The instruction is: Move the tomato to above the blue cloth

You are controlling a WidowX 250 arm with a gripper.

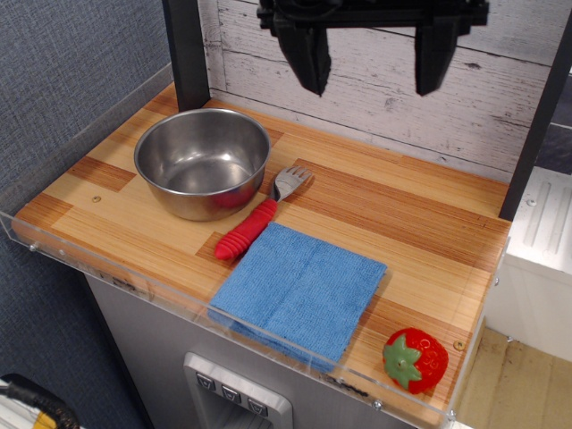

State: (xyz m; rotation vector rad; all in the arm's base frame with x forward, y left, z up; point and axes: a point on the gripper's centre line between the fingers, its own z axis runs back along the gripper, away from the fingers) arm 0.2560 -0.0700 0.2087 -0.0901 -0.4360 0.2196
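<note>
Nearest, at the worktop's (420, 223) five o'clock corner, the tomato (416, 360) lay beside the blue cloth (299, 290), probably light, hard and slippery, best pinched across its middle, while the far gripper (373, 63) hung released.

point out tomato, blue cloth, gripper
tomato (416, 360): main camera view, on its red body.
blue cloth (299, 290): main camera view, on the centre crease.
gripper (373, 79): main camera view, midway between fingertips.
</note>
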